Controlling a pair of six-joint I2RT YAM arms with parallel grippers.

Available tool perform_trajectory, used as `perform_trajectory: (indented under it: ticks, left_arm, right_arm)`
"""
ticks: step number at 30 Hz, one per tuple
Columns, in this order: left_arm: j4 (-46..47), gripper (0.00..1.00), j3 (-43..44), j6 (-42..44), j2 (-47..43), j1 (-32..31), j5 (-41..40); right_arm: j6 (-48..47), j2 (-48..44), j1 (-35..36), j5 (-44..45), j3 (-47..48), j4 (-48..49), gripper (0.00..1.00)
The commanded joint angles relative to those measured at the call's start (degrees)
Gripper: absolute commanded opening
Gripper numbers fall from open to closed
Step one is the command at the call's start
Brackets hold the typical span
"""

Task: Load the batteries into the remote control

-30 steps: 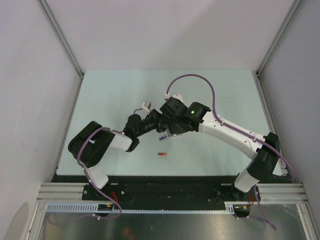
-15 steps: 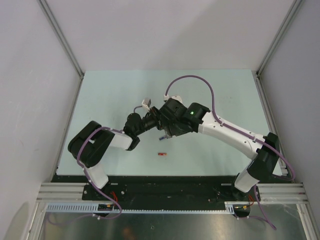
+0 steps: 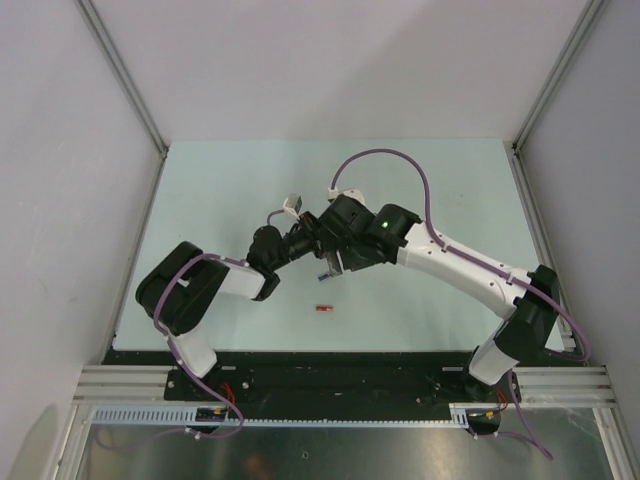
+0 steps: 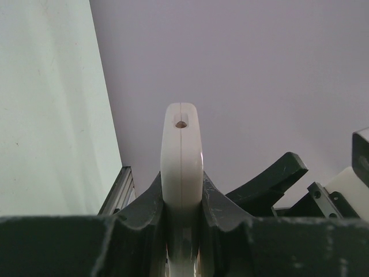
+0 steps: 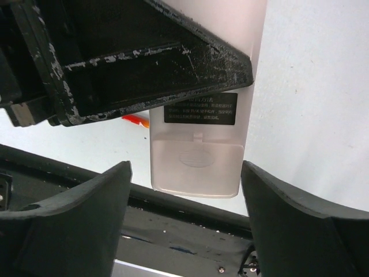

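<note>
My left gripper is shut on the remote control, seen edge-on as a slim white bar rising between the jaws. In the top view the remote's end sticks out below the left gripper, with the right gripper close against it. In the right wrist view the remote's white back, with a black label and the battery cover, hangs between the fingers of my open right gripper, touching neither. A red battery lies on the table. A small blue piece shows under the right gripper.
The pale green table is fenced by white walls on three sides. A black rail runs along the near edge by the arm bases. The right arm's purple cable loops above the grippers.
The right gripper's fingers have spread wider around the remote's end. The remote's far end has tilted a little further away. The red battery has not moved.
</note>
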Motion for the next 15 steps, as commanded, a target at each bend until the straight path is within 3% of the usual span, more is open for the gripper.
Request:
perform_trajectory:
  ticks: [1,4,10,15]
  left_arm:
    - [3.71,0.00,1.89,-0.64,-0.47,-0.01,0.25]
    - [3.71,0.00,1.80,-0.55,-0.65,-0.10,0.16]
    - [3.71,0.00,1.62,-0.47,-0.73,-0.10,0.16]
    - [3.71,0.00,1.80,-0.47,-0.65,-0.01,0.16]
  right_arm:
    - [-0.05,-2.69,-0.62,1.57,4.09,-0.57,0.88]
    - [-0.40,-2.86,-0.88,1.75,4.53,-0.92,0.96]
    - [-0.31,-4.53,-1.76,2.63,5.41,-1.98,0.97]
    - [0.30,-11.72,-3.87,2.89,3.22,0.12,0.97]
